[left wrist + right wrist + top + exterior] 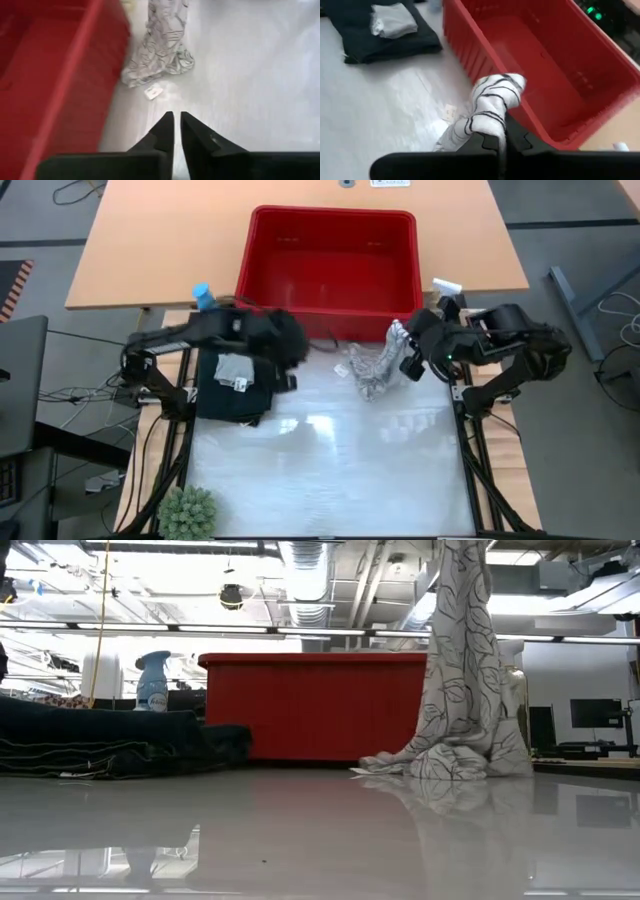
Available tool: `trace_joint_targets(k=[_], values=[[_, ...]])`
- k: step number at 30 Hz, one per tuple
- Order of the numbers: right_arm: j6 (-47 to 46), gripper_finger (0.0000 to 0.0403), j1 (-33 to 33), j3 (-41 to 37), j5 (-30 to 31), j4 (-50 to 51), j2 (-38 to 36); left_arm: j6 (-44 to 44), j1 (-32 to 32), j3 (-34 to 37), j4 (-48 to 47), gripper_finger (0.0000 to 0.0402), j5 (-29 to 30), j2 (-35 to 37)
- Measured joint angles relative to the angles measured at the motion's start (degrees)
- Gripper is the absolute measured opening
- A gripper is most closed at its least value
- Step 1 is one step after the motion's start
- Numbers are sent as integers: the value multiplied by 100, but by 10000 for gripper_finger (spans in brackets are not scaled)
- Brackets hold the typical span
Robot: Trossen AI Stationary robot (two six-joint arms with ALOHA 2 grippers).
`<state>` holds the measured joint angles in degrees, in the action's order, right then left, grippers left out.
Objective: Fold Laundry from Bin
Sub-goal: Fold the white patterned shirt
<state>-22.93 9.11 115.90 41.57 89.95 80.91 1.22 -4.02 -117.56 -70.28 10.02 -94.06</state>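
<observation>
Low view shows us the limp white leaf-print cloth [465,670] hanging from our right hand [501,131] (pinching its top corner) beside the red plastic bin [315,705], bottom pooled on the table [320,840]; light and floppy, it wants a second corner grip.

Lab/workshop, bare ceiling ducts [305,585] (industrial), monitor [596,714]

Right pincer [501,136] clamping leaf-print cloth [490,107], red bin [555,75] alongside, grey cloth [394,21] on dark trousers [385,42]
</observation>
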Motion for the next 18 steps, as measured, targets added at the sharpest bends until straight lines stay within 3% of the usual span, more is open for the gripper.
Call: trace_joint_targets(k=[5, 10, 14, 18], values=[[-420, 21, 536, 0, -165, 7, -4, 462, 108, 1724, 1418, 92, -553, 20], [-1073, 21, 1299, 0, -510, 7, -1, -109, 28, 3351, 3262, 177, -874, 13], [-1565, 21, 2083, 0, -611, 13, 75, -414, -177, 4095, 4389, 223, -866, 13], [-1972, 21, 2941, -18, -707, 2, 196, -597, -346, 4540, 5511, 238, -934, 13]])
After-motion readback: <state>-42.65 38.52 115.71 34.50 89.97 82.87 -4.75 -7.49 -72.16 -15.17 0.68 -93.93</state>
